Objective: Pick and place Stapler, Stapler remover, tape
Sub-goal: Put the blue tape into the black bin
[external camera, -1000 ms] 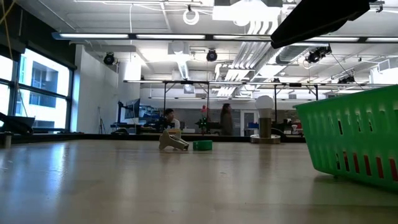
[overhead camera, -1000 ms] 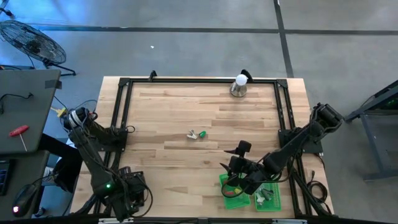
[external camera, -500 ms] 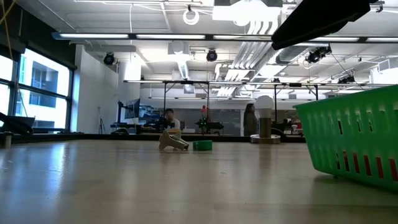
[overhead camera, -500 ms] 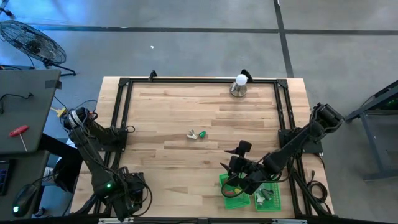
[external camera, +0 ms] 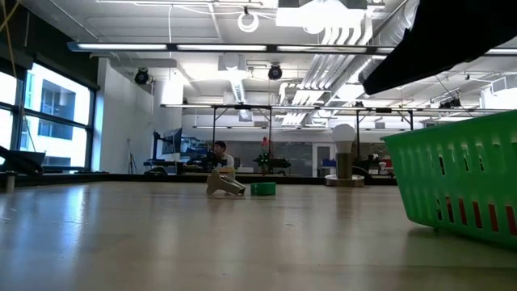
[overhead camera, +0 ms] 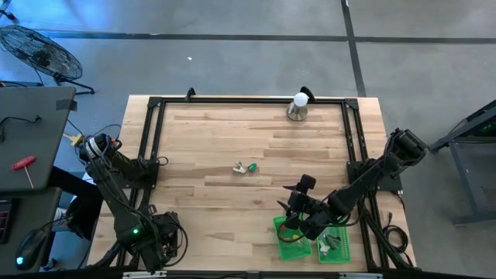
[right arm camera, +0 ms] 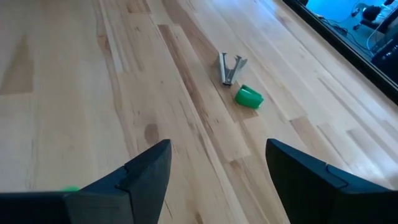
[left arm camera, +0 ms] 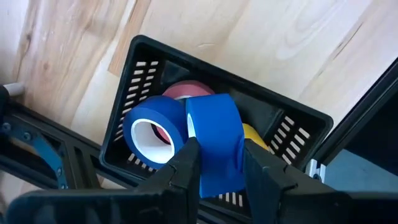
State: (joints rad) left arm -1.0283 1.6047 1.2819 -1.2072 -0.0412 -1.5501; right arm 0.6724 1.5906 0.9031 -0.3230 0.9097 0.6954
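My left gripper [left arm camera: 219, 158] stands at the table's near left corner [overhead camera: 160, 242], pointing down, shut on a blue tape roll [left arm camera: 214, 134] over a black slotted basket [left arm camera: 140, 78]. In the basket lie another blue roll with a white core [left arm camera: 149, 130], a pink roll [left arm camera: 186, 90] and a yellow roll [left arm camera: 252, 134]. My right gripper [right arm camera: 217, 168] hangs open over the far edge of a green basket [overhead camera: 293, 246]. A metal stapler remover [right arm camera: 229, 68] and a small green piece [right arm camera: 249, 97] lie at the table's middle. I cannot make out the stapler. My left gripper pinches the blue tape roll across its width, one finger [left arm camera: 186, 165] on each flat side, the outer band [left arm camera: 217, 149] showing between them. The fingers come from above, pointing down. The roll stands on edge in the hold, over the basket's other rolls; whether it touches them I cannot tell.
A white bulb on a round base [overhead camera: 298, 106] stands at the far edge. A black frame [overhead camera: 155, 139] runs around the tabletop. Grey items [overhead camera: 329, 245] and something orange [overhead camera: 290, 239] lie in the green basket. Bare wood stretches between the baskets and the stapler remover.
My right arm has sunk a little toward the green basket, its gripper staying open. The stapler remover and the green piece have not moved.
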